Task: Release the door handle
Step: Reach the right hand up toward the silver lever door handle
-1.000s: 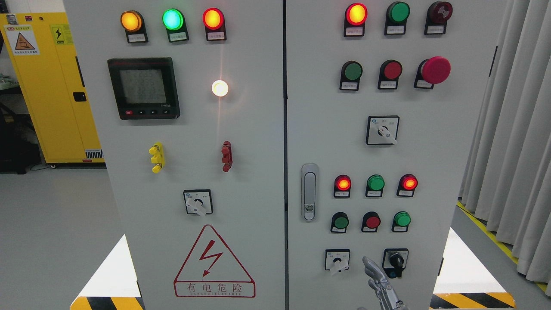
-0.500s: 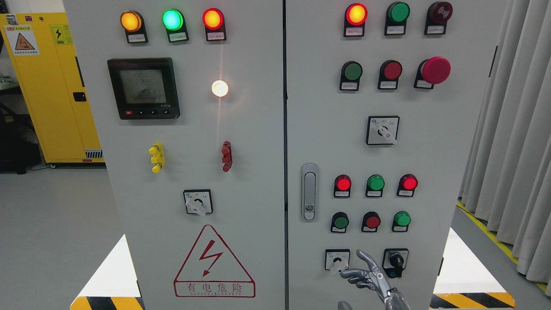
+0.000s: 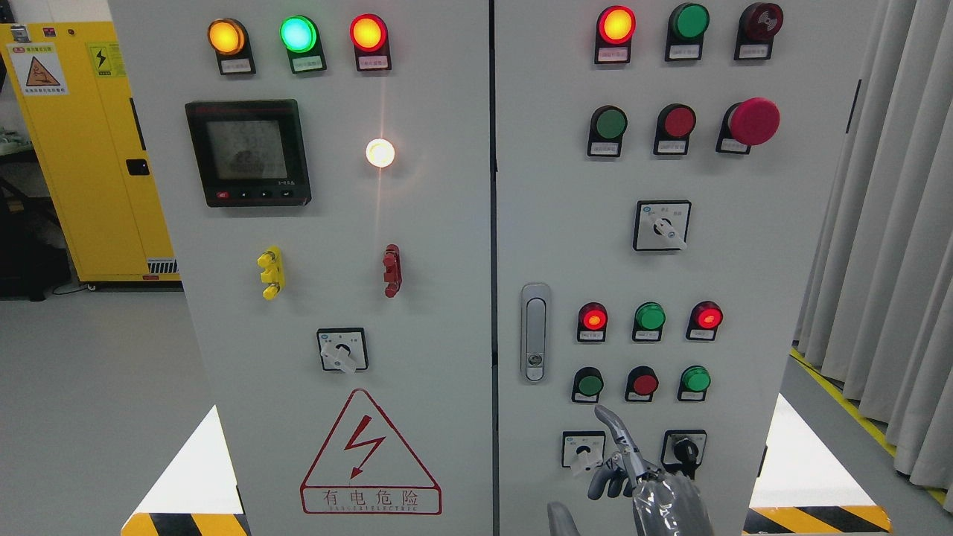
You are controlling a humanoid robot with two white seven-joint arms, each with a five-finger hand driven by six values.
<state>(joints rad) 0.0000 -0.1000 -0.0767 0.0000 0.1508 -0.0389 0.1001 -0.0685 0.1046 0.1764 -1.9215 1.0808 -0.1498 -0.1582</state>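
Note:
The grey door handle [image 3: 534, 331] is a slim upright latch on the left edge of the cabinet's right door [image 3: 744, 260], with a small lock at its lower end. My right hand [image 3: 624, 470] comes up from the bottom edge, below and to the right of the handle and well apart from it. Its index finger [image 3: 615, 428] points up in front of the lower switches, the thumb [image 3: 560, 517] is spread to the left, the other fingers curl loosely. It holds nothing. My left hand is out of view.
The right door carries rows of red and green buttons, a red mushroom button [image 3: 753, 120] and rotary switches [image 3: 584, 450]. The left door [image 3: 335, 260] has a meter screen [image 3: 248, 152] and a warning triangle. A yellow cabinet [image 3: 74, 149] stands at left, curtains [image 3: 893, 223] at right.
My right hand has risen from the bottom edge and shifted slightly left; it turned, with the index finger now pointing up higher on the panel.

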